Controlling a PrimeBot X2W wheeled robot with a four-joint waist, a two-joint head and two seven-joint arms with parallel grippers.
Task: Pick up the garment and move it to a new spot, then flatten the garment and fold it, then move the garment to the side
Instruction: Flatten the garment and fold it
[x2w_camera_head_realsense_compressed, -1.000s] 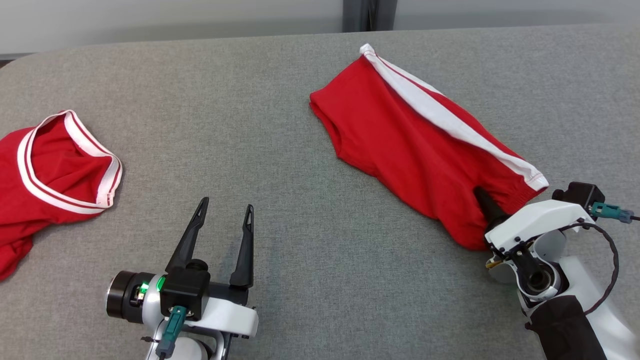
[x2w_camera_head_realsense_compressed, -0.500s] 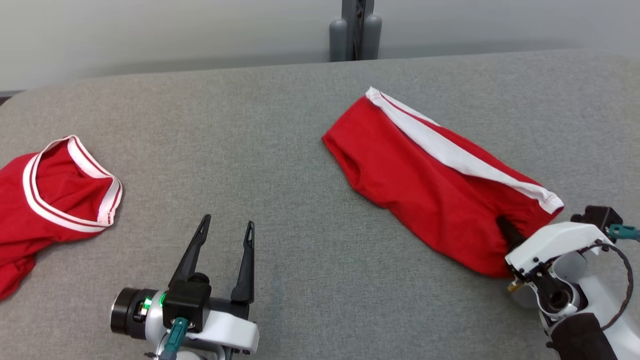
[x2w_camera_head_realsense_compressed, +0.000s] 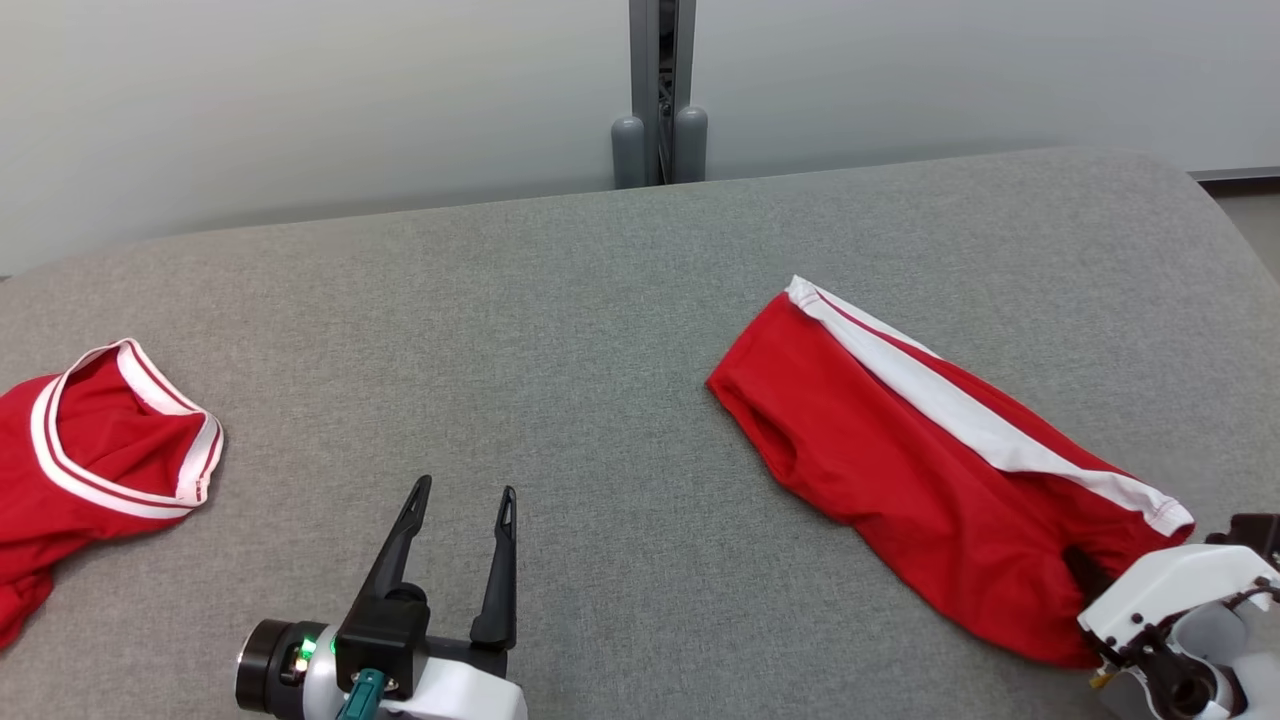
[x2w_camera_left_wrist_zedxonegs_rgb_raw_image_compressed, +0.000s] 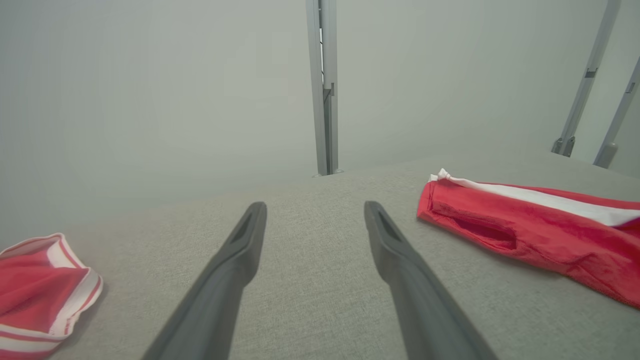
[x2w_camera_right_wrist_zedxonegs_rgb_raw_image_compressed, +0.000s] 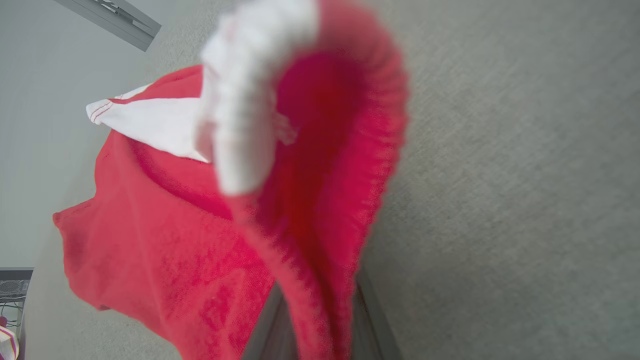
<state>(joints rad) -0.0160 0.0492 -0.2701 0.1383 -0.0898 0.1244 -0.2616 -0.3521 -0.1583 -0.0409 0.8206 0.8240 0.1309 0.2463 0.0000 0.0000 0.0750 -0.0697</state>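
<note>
1. head view: the red garment (x2w_camera_head_realsense_compressed: 930, 470), with a white side stripe, lay stretched across the right part of the grey table (x2w_camera_head_realsense_compressed: 560, 320). its far end pointed up and left, and its near end met the right gripper (x2w_camera_head_realsense_compressed: 1086, 570).
2. the right gripper's jaws were closed tight on the garment's near edge, and one dark finger disappeared into the red cloth.
3. right wrist view: gathered red fabric with a white band sat pinched between the two fingers (x2w_camera_right_wrist_zedxonegs_rgb_raw_image_compressed: 262, 330), blurred close to the lens. the rest trailed away over the table.
4. the left gripper (x2w_camera_head_realsense_compressed: 467, 490) sat over the table at the lower left, its jaws spread wide with nothing between them, well apart from the garment.
5. a second red piece (x2w_camera_head_realsense_compressed: 100, 450) with white trim lay bunched at the table's left edge.
6. a grey post (x2w_camera_head_realsense_compressed: 658, 90) stood behind the table's far edge.
</note>
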